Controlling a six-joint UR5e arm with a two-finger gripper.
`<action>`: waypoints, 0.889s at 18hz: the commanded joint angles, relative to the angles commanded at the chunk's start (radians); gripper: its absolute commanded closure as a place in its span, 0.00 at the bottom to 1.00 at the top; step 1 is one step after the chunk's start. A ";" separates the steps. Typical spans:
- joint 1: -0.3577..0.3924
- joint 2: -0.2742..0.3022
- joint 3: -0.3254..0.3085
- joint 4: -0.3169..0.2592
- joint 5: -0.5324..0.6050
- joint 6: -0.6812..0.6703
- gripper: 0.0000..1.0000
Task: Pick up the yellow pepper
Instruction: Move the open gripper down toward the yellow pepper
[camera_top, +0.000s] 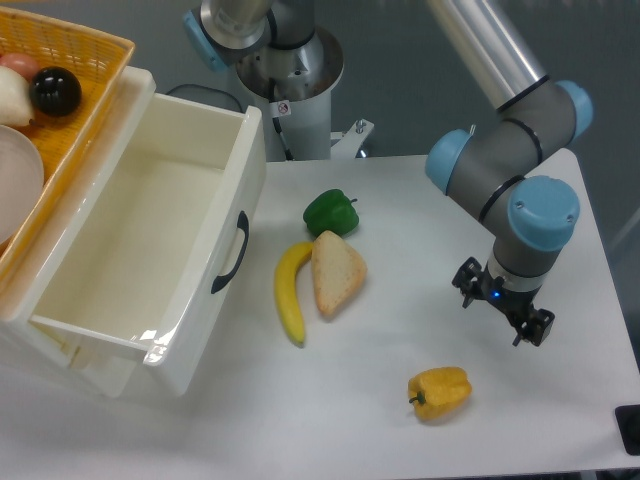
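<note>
The pincer (503, 312) hangs empty, jaws apart, just beyond the yellow pepper (440, 392) lying near on the desk (400, 320); ready to descend.

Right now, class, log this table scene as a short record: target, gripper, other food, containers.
target: yellow pepper, lying on the table near its front edge, untouched
gripper: gripper above the table, behind and right of the pepper, holding nothing; jaw state unclear
other food: green pepper, banana, bread slice touching the banana
containers: white drawer, open and empty; yellow basket at far left
</note>
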 joint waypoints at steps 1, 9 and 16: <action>-0.002 -0.012 0.014 0.000 0.000 -0.002 0.00; -0.027 -0.052 0.043 0.000 -0.064 0.135 0.00; -0.095 -0.069 0.032 0.000 -0.066 0.147 0.00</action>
